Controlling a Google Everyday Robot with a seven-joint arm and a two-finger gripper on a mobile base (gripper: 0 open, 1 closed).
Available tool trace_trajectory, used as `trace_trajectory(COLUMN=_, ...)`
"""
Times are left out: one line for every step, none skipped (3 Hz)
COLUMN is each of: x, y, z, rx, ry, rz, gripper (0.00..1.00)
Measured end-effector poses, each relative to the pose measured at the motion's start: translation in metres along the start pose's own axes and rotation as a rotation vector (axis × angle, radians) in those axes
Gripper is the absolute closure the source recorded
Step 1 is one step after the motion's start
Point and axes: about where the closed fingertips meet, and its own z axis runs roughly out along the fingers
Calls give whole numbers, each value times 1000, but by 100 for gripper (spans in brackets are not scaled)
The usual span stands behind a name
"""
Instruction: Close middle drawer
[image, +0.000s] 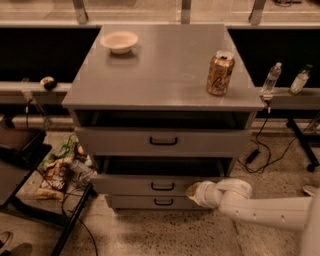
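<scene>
The middle drawer (145, 184) is a low grey front panel with a small black bar handle (162, 187). It stands partly out from the grey cabinet, proud of the lowest drawer front (150, 202) beneath it. My gripper (196, 193) is at the end of the white arm (265, 210) that comes in from the lower right. It rests against the right end of the middle drawer's front. The top drawer (162, 141), with a taller front and larger handle, stands slightly out too.
On the cabinet top (165, 75) stand a white bowl (119, 41) and a gold can (220, 73). Snack bags (60, 167) and a dark stand (20, 165) lie at the left. Bottles (271, 80) and a cable (260, 150) are at the right.
</scene>
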Motion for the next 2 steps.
trace_trajectory(x=0, y=1, z=0, rx=0, ry=0, rz=0, gripper=73)
trace_trajectory(x=0, y=1, z=0, rx=0, ry=0, rz=0, gripper=50)
